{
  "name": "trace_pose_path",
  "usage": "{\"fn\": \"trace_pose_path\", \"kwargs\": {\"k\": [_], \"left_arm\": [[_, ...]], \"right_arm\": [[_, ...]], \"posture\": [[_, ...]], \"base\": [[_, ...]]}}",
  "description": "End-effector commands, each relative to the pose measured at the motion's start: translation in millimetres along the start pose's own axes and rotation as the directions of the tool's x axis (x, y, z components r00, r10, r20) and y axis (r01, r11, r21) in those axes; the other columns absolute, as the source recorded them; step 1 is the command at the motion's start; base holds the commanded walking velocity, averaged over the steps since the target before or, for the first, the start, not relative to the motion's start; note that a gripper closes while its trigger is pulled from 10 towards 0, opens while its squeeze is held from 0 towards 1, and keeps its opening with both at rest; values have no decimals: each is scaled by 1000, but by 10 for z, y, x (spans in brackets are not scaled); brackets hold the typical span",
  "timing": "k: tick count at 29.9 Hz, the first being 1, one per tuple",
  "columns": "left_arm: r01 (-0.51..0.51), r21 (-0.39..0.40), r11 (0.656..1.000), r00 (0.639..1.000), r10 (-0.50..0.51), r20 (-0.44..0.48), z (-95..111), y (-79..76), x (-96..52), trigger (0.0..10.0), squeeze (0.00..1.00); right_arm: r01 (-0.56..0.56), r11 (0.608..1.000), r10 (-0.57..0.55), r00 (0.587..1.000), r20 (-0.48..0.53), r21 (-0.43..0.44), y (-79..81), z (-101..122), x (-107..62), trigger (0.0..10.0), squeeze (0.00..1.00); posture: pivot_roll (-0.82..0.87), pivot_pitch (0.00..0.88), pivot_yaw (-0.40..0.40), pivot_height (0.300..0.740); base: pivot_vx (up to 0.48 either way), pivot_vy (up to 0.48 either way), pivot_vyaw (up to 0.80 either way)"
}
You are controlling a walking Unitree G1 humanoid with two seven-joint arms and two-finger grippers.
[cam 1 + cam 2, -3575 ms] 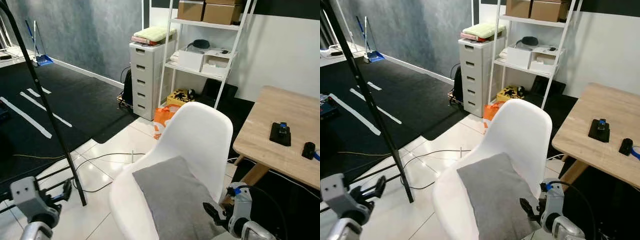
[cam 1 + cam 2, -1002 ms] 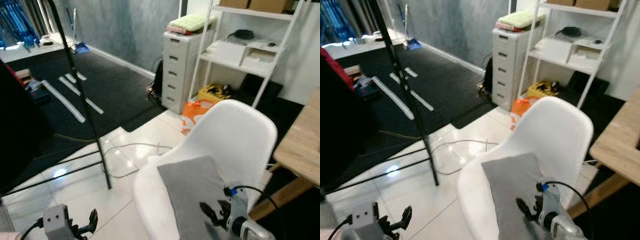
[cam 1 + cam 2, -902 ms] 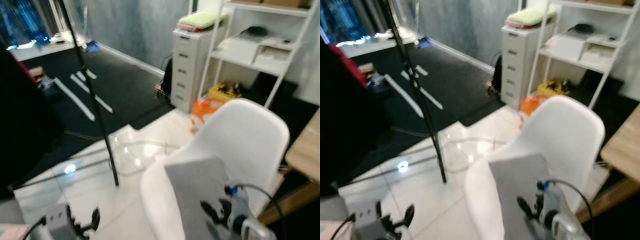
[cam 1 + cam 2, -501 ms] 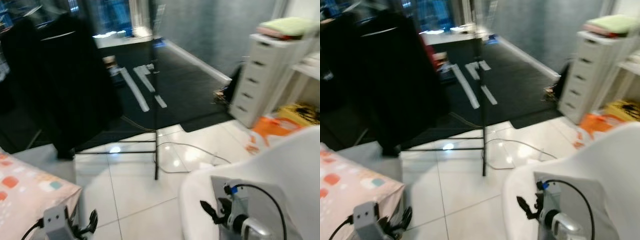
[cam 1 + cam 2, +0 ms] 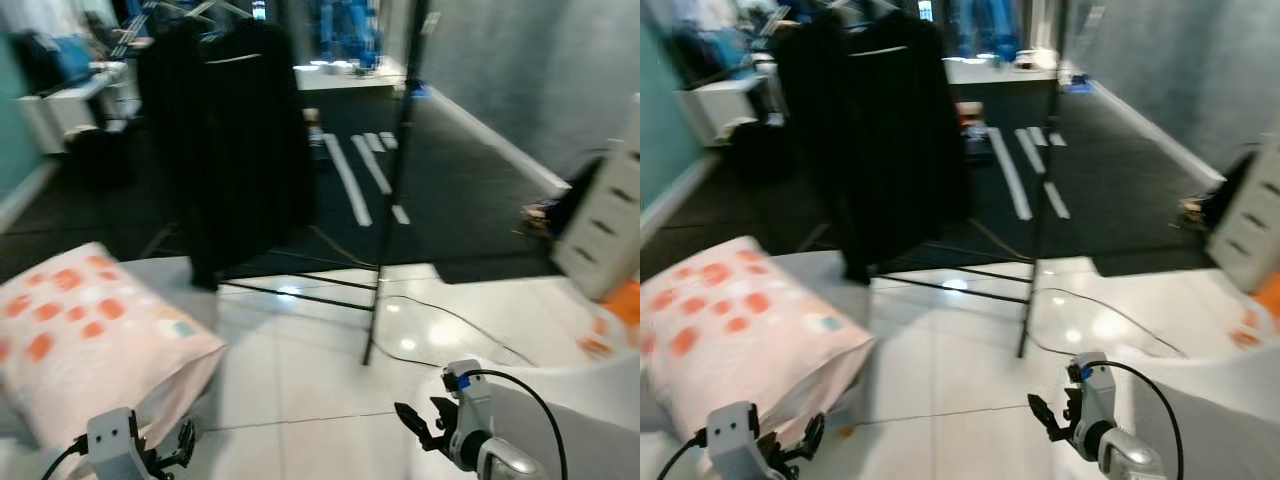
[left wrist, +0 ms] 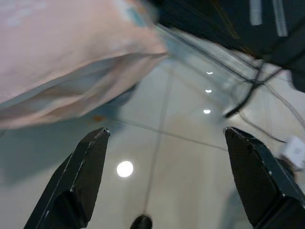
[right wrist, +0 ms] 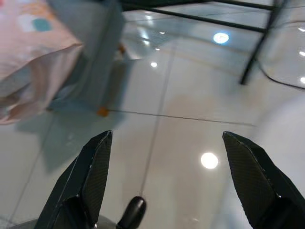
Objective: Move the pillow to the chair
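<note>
Both the left end effector (image 6: 164,183) and the right end effector (image 7: 169,179) hang with fingers spread and nothing between them, over glossy floor tiles (image 5: 300,390). The pink pillow with orange spots (image 5: 90,335) lies beyond the left one, well apart from the white chair (image 5: 575,420). By my judgement the carry itself is all left to do: reach, grasp, bring it across.
</note>
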State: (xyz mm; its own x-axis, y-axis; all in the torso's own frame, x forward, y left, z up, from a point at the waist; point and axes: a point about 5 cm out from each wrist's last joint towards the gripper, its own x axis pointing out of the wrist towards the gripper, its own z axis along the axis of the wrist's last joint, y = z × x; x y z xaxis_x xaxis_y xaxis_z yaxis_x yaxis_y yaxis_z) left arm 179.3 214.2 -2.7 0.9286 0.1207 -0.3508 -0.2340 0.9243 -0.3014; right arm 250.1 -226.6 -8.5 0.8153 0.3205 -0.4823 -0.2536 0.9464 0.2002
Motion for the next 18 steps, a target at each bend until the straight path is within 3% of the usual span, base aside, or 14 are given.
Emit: {"fn": "trace_pose_path", "kwargs": {"k": [1, 18], "left_arm": [[1, -3, 1000, 1000, -1, -9, -17, 3, 4, 10000, 0], [4, -6, 1000, 1000, -4, -15, -30, 6, -9, 10000, 0]], "right_arm": [[-6, 1000, 6, 1000, 2, 1, 23, -9, 11, 10000, 0], [-7, 1000, 7, 1000, 6, 4, 26, -22, 0, 10000, 0]], "posture": [[-107, 28, -20, 740], [-107, 27, -17, 740]], "base": [[0, 0, 781], [0, 0, 779]]}}
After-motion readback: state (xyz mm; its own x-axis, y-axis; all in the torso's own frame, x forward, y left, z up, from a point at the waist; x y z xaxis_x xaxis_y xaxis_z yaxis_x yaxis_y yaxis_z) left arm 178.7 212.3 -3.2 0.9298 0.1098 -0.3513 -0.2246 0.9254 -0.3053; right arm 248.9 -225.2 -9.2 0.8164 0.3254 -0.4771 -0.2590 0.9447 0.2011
